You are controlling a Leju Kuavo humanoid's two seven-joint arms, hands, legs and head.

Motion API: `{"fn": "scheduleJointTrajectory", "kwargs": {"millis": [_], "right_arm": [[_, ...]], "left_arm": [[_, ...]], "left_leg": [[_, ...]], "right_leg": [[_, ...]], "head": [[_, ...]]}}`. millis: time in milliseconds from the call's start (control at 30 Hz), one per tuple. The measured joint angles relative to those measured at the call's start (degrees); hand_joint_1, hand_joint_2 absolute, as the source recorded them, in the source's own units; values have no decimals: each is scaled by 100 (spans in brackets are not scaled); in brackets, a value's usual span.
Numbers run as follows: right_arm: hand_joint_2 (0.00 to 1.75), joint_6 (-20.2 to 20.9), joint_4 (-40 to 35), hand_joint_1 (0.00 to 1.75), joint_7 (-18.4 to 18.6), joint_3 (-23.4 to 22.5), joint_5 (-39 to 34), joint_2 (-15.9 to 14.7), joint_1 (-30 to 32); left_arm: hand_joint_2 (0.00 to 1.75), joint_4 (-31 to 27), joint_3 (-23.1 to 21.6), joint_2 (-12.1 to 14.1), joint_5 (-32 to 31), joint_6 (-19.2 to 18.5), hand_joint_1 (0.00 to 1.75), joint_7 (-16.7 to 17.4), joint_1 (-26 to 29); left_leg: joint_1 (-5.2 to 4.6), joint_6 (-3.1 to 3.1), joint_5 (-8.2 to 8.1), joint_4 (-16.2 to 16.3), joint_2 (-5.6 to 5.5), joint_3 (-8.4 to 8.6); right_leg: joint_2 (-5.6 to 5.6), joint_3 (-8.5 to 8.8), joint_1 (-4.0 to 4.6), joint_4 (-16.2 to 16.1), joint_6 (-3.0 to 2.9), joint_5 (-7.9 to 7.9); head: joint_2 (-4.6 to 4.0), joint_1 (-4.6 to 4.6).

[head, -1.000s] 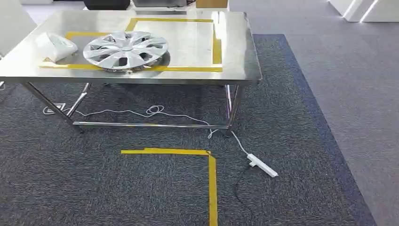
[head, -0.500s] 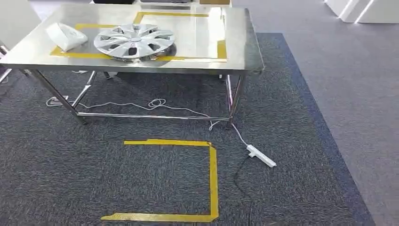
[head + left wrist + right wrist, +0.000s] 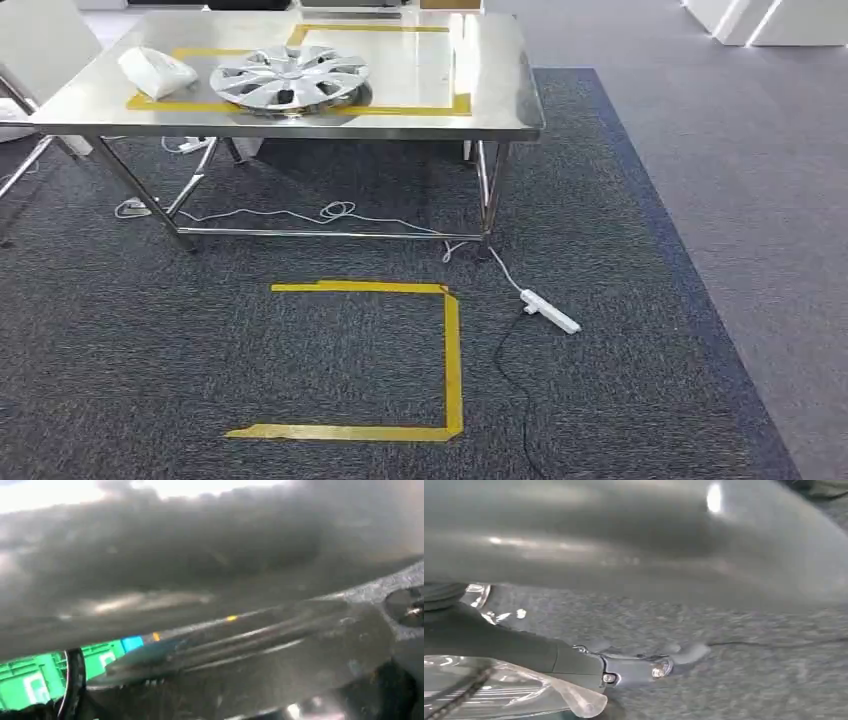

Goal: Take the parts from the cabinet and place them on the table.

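— Steel desk (image 3: 500, 110) stands ahead in the head view, well apart from the robot. Two parts lie on it already: a silver wheel cover (image 3: 290, 78) and, just beside it, a white part (image 3: 157, 72), both inside the yellow tape frame (image 3: 460, 102).

— So how to do the walk well?

— I judge it should stop squarely in the yellow floor marking (image 3: 452, 350) and keep the feet away from the power strip (image 3: 549, 311) and its cable. The free half of the frame, beside the wheel cover, looks the best place for a next part.

— And the left wrist view?

— Very blurred. I see a green crate (image 3: 30, 680) in a corner and a dark surface close to the camera. If the left robot hand holds something, I cannot tell.

— The right wrist view?

— Grey carpet (image 3: 749, 680), a smooth grey surface close to the camera, some clear plastic film (image 3: 499, 690). For the right robot hand I cannot tell either, so the arms should stay steady while walking.
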Motion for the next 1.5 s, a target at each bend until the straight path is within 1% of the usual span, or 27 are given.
{"fn": "scheduleJointTrajectory", "kwargs": {"millis": [67,100,133,167,233,267,300,333,367,433,467,500,533,600,633,667,700,767,800,833,867,933,1067,1233,1433,1467,1500], "right_arm": [[0,-2,0,0,0,0,-2,-2,26],[0,-2,0,0,0,0,-2,-2,27],[0,4,2,0,-2,0,-2,-2,27],[0,4,2,0,-2,0,-5,-2,23],[0,11,2,0,11,-15,-178,-2,23],[0,33,2,0,24,-67,-279,-2,25],[0,53,2,0,31,-107,-326,-2,25],[0,57,2,0,35,-140,-354,-2,27],[0,61,2,0,35,-170,-387,-2,22],[0,63,2,0,33,-225,-431,-4,17],[0,61,2,0,33,-258,-459,-4,31],[0,53,2,0,24,-295,-483,-7,41],[0,52,2,0,22,-321,-499,-7,54],[0,70,2,0,-2,-383,-590,-4,57],[0,85,2,0,-11,-418,-641,-4,57],[0,122,2,0,-20,-476,-712,-4,60],[0,140,2,0,-26,-525,-759,-4,66],[0,173,2,0,-26,-623,-826,-11,64],[0,175,2,0,-26,-658,-846,-9,55],[0,181,2,0,-26,-682,-864,-9,34],[0,181,2,0,-28,-710,-894,-9,32],[0,184,2,0,-22,-783,-925,-9,63],[0,175,2,0,-28,-865,-946,-13,61],[0,164,2,0,-31,-933,-964,-13,58],[0,124,2,0,-44,-957,-964,-13,58],[0,109,2,0,-48,-960,-960,-4,52],[0,85,0,0,-52,-960,-951,-4,48]], "left_arm": [[0,2,2,11,2,0,0,4,25],[0,2,2,13,2,0,0,2,25],[0,2,0,15,2,0,0,2,23],[0,2,2,17,2,0,0,2,21],[0,2,0,24,4,59,0,-24,17],[0,2,2,24,4,103,0,-46,17],[0,2,2,26,4,122,0,-61,14],[0,2,2,28,4,138,0,-76,14],[0,4,2,28,4,144,0,-83,5],[0,4,0,28,7,153,0,-87,5],[0,7,2,26,9,155,0,-85,17],[0,9,2,28,15,155,0,-85,17],[0,9,2,28,18,155,0,-85,15],[0,9,2,26,22,155,0,-76,16],[0,9,2,28,24,155,0,-74,21],[0,9,2,28,24,155,0,-72,27],[0,9,2,28,24,155,0,-72,31],[0,9,2,22,24,155,0,-72,32],[0,9,2,20,24,155,0,-72,27],[0,9,2,20,24,155,0,-72,23],[0,11,2,20,24,155,0,-72,19],[0,11,2,26,26,160,0,-72,18],[0,11,2,31,37,166,0,-72,19],[0,11,2,31,39,186,0,-70,22],[0,11,4,31,39,188,0,-70,21],[0,11,4,39,39,188,0,-68,21],[0,11,4,37,39,186,0,-63,19]], "left_leg": [[30,-44,-773,747,-5,-138],[34,-68,-1026,1236,-6,-197],[37,-86,-1056,1576,-6,-198],[41,-97,-877,1683,-7,-123],[56,-96,-361,1369,-7,255],[59,-87,-292,923,-8,598],[64,-72,-512,362,-23,1010],[44,-40,-729,-133,-31,1299],[41,-1,-838,-239,-28,1276],[11,76,-785,-206,-25,1219],[45,137,-702,-243,-1,1172],[45,172,-658,-243,18,1125],[46,212,-605,-241,20,1066],[31,218,-504,-230,26,927],[27,212,-461,-223,32,863],[27,202,-422,-219,34,812],[28,190,-386,-212,33,776],[34,154,-345,-195,33,728],[33,130,-330,-183,36,728],[-13,98,-323,-153,39,693],[-9,60,-293,-163,39,670],[-21,209,-283,-133,35,645],[10,118,-233,-192,33,644],[17,39,-186,-203,30,628],[17,18,-173,-201,30,602],[-6,76,-195,-174,24,582],[-11,131,-161,-242,10,600]], "right_leg": [[-12,-193,3,21,-29,151],[-17,-318,6,41,-28,236],[-25,-425,5,80,-22,311],[-28,-530,1,136,-8,385],[-24,-800,-6,237,35,475],[-23,-914,-10,302,63,520],[-22,-993,-2,369,97,553],[-17,-1050,20,442,128,577],[-30,-1092,26,467,170,618],[-35,-1119,1,431,233,721],[-27,-1143,-18,450,267,736],[3,-1250,-27,583,298,548],[22,-1371,-28,928,329,241],[31,-1670,-46,1844,368,-294],[34,-1736,-47,2144,378,-430],[34,-1679,-49,2192,381,-438],[33,-1455,-54,1959,378,-321],[32,-712,-63,883,348,68],[31,-418,-64,413,329,101],[36,-348,-41,235,306,26],[46,-354,-41,258,252,60],[36,-392,-45,242,260,85],[26,-443,-7,247,194,104],[23,-451,-1,286,166,121],[24,-456,-3,295,154,129],[-12,-437,-36,244,204,171],[-19,-409,-34,195,225,191]], "head": [[0,-44],[0,-44],[0,-40],[0,-49],[0,-46],[0,-42],[0,-49],[0,-37],[0,-40],[0,-40],[0,-40],[0,-33],[0,-13],[0,-18],[0,-11],[0,-16],[0,-11],[0,-11],[0,-11],[0,-9],[0,-27],[0,-27],[0,-22],[0,-24],[0,-24],[0,-26],[0,-38]]}}
